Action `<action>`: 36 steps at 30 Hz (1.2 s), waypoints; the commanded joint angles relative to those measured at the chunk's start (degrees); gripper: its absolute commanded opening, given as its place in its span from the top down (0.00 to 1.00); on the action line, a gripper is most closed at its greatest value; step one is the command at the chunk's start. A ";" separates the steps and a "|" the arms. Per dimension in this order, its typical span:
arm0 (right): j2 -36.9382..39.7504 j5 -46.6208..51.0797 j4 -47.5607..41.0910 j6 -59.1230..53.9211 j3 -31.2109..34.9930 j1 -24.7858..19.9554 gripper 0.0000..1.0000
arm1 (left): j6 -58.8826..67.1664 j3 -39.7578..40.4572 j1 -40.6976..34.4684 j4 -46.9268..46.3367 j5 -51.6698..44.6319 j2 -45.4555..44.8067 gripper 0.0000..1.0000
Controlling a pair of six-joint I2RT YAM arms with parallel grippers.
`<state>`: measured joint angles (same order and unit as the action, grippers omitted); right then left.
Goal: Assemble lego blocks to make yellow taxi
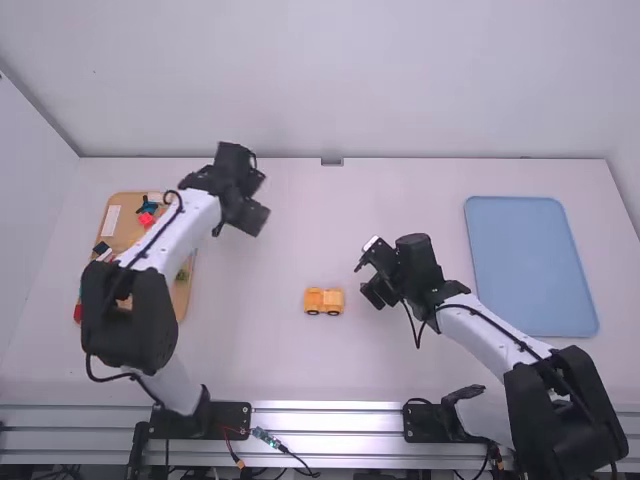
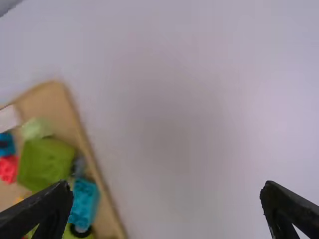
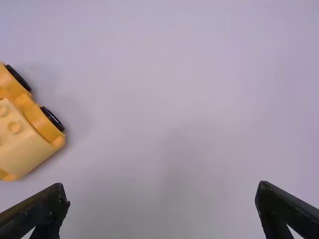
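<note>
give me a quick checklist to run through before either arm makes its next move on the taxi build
1. Left claw open, nothing held: ok
2. Right claw open, nothing held: ok
3. Yellow vehicle upright on the table: ok
4. All four wheels fitted: cannot tell; two black wheels show along one side, the other side is hidden
5. Right claw lined up over the vehicle: not ok, it is off to the vehicle's right in the high view
6. Left claw lined up over the wooden board of blocks: not ok, it is beyond the board's right edge
</note>
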<state>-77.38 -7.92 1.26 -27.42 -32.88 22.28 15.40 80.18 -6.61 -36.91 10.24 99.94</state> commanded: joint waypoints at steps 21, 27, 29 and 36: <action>0.35 0.33 8.28 0.00 -0.98 0.15 0.01 | -7.19 26.08 35.85 -18.60 -24.20 12.35 0.01; 0.35 0.33 8.59 0.00 -1.53 0.15 0.01 | -6.29 35.80 35.89 -24.30 -21.95 21.70 0.01; 0.35 0.33 7.91 -0.02 -1.92 0.15 0.01 | -6.27 39.71 35.78 -26.42 -18.41 25.38 0.01; 0.35 0.33 7.10 -2.12 -2.51 -0.68 0.01 | 6.60 45.18 35.34 -29.85 -16.44 32.28 0.01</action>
<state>-77.38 -7.94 8.54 -28.45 -33.52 22.11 14.09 124.14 29.30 -65.89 -6.92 130.96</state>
